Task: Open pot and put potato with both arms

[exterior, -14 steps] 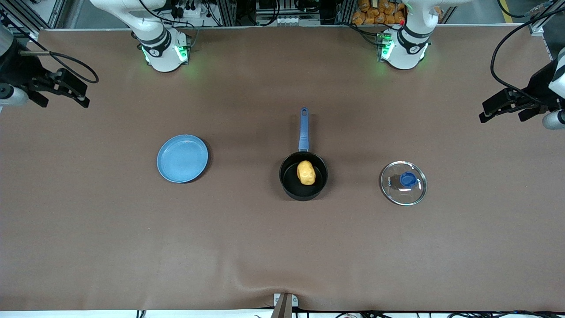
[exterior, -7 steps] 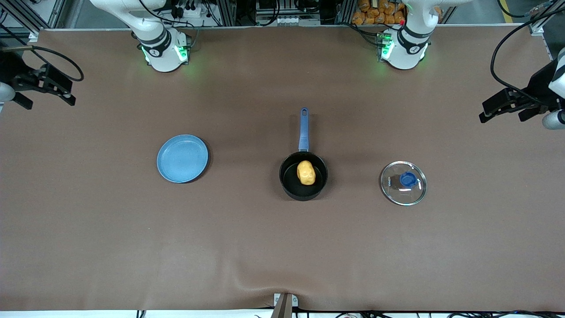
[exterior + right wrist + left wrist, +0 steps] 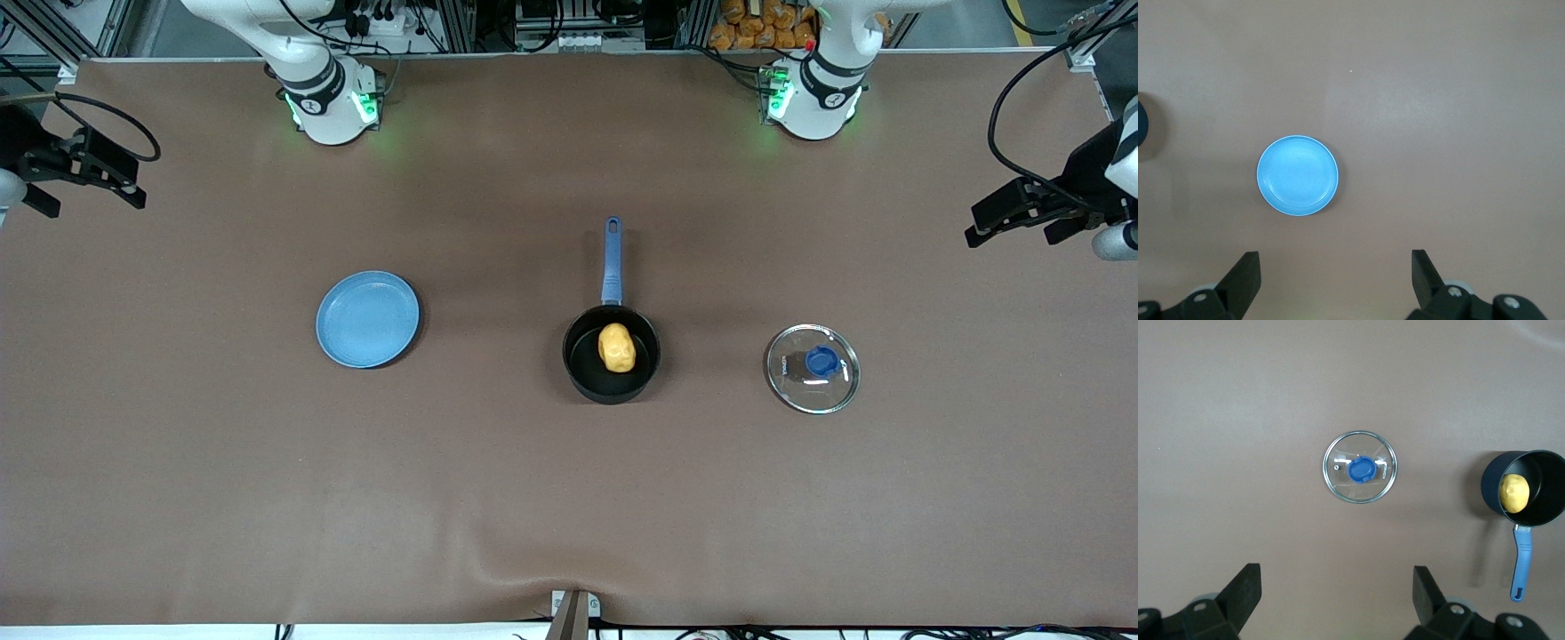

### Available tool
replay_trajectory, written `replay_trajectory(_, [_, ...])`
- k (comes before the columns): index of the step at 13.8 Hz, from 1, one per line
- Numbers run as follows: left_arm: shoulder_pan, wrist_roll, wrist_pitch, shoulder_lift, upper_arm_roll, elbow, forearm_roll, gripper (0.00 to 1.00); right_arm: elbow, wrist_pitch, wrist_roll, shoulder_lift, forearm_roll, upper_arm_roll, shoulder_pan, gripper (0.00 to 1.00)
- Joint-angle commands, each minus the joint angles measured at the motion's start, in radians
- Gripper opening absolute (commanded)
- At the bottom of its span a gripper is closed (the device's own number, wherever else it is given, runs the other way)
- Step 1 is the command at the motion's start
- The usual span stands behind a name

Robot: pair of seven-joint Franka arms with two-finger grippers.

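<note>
The black pot (image 3: 582,375) stands uncovered mid-table, its blue handle (image 3: 612,262) pointing toward the robots' bases. The yellow potato (image 3: 616,348) lies inside it, also seen as the potato (image 3: 1513,493) in the left wrist view. The clear glass lid (image 3: 813,368) with its blue knob rests flat on the table beside the pot, toward the left arm's end. My left gripper (image 3: 1013,222) hangs open and empty high over that end of the table. My right gripper (image 3: 89,182) hangs open and empty high over the right arm's end.
A flat light-blue plate (image 3: 367,318) sits beside the pot toward the right arm's end, bare. Brown cloth covers the table (image 3: 569,498). The arm bases (image 3: 331,102) stand along the edge farthest from the front camera.
My right gripper has drawn back toward its end of the table. The left arm, pot, potato and lid have not moved.
</note>
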Motion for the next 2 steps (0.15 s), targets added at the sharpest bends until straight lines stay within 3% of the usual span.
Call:
replay_trajectory(1, [-0.003, 0.014, 0.003, -0.017, 0.006, -0.012, -0.020, 1.00, 0.027, -0.020, -0.013, 0.013, -0.011, 0.005, -0.005, 1.00])
replay_trajectory(2, [-0.003, 0.014, 0.003, -0.017, 0.006, -0.011, -0.020, 1.00, 0.027, -0.021, -0.013, 0.013, -0.011, 0.005, -0.003, 1.00])
